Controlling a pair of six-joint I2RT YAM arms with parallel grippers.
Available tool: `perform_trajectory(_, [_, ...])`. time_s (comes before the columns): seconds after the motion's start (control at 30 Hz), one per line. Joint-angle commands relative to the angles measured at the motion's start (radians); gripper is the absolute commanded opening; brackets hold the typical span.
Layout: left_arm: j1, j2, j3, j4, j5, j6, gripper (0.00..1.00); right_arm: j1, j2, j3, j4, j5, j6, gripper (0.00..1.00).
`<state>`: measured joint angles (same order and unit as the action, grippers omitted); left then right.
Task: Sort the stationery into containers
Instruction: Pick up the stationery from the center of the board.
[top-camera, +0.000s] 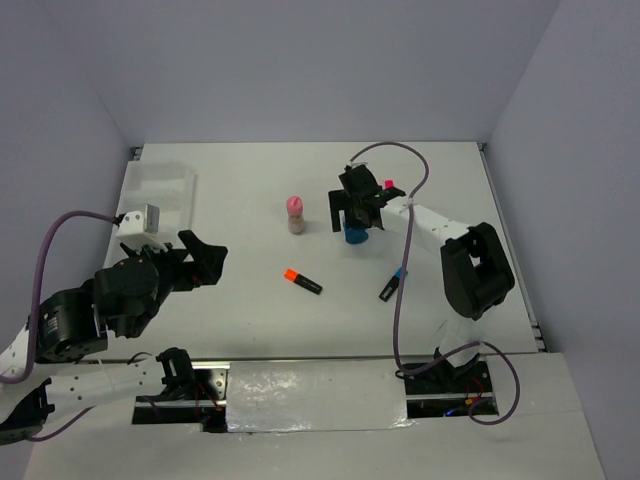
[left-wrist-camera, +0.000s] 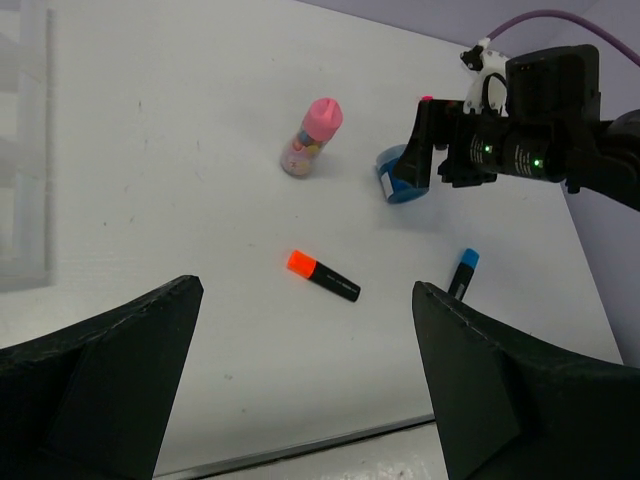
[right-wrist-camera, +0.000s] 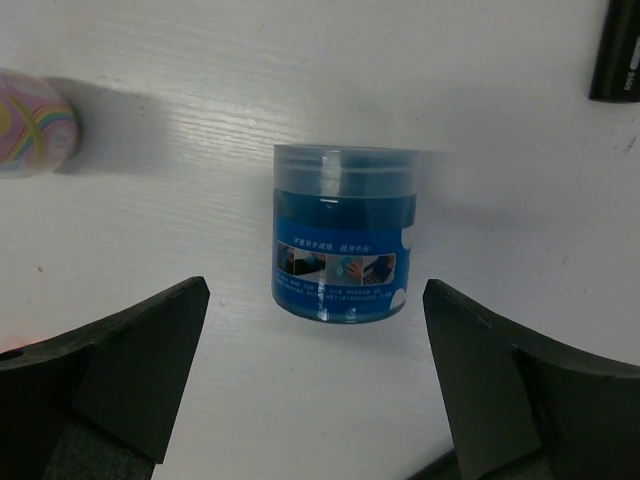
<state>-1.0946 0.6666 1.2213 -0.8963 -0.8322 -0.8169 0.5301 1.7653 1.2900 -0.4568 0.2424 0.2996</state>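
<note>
Blue jar (right-wrist-camera: 342, 235), centred between wide-apart jaws of right gripper (right-wrist-camera: 315, 290)

White table (top-camera: 250, 320) carries 1 tray (top-camera: 160, 187), 1 upright tube (top-camera: 296, 214), 1 blue jar (top-camera: 356, 236), 1 orange-capped marker (top-camera: 303, 281), 1 blue-capped marker (top-camera: 392, 286).

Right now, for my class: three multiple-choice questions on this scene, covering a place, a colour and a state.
1. Seen from above, the tray lies: A far left; B near right; C centre.
2. The marker nearest the left gripper is capped: A blue; B orange; C green.
3. The right gripper is: A shut on a marker; B shut on nothing; C open over the blue jar.
Answers: 1 A, it sits far left; 2 B, its cap shows orange; 3 C, both fingers stand clear of it.
</note>
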Motion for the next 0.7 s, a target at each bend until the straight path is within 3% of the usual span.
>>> perform_trajectory(0.0, [-0.001, -0.038, -0.016, -0.042, -0.011, -0.027, 0.99, -0.016, 0.04, 0.054, 0.036, -0.057, -0.043, 0.95])
perform_trajectory(0.4, [-0.001, -0.05, -0.031, -0.064, -0.024, -0.039, 0.99, -0.032, 0.126, 0.02, 0.029, -0.067, -0.007, 0.86])
perform_trajectory(0.47, [-0.001, -0.041, -0.043, -0.049, -0.012, -0.036, 0.99, -0.032, 0.14, 0.02, 0.038, -0.072, -0.014, 0.73])
perform_trajectory(0.5, [-0.001, -0.033, -0.046, -0.046, -0.01, -0.036, 0.99, -0.032, 0.14, 0.016, 0.047, -0.068, -0.017, 0.6])
perform_trajectory(0.67, [-0.001, -0.004, -0.057, -0.035, -0.012, -0.033, 0.99, -0.032, 0.099, -0.023, 0.072, -0.04, -0.013, 0.46])
